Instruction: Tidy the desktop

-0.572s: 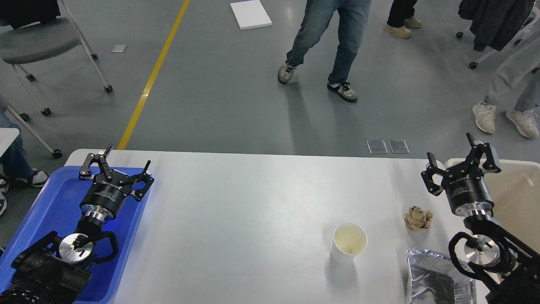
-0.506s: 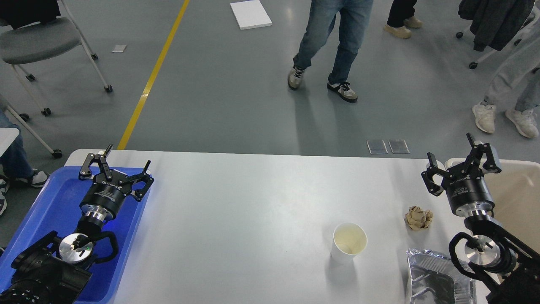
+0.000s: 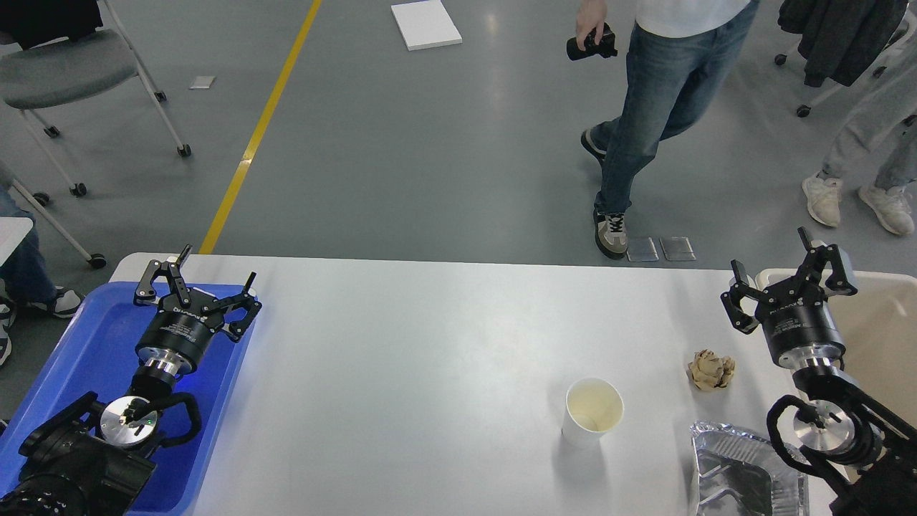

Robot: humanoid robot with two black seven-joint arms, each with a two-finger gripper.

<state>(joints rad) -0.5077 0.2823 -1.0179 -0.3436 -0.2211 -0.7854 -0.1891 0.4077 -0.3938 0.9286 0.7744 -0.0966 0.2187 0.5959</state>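
Observation:
The white desktop [image 3: 430,344] fills the lower part of the head view. On its right stand a white paper cup [image 3: 593,413], upright and empty, a crumpled brown paper ball [image 3: 711,370] and a crushed foil tray [image 3: 745,473] at the front edge. My left gripper [image 3: 197,278] is open and empty above the blue tray [image 3: 86,344] at the left. My right gripper [image 3: 786,276] is open and empty at the table's far right, above the edge of the beige bin [image 3: 877,330], behind and to the right of the paper ball.
A person in jeans [image 3: 645,107] walks on the grey floor just beyond the table's far edge. Other people's legs are at the far right. A chair [image 3: 79,72] stands at the far left, beside a yellow floor line [image 3: 258,136].

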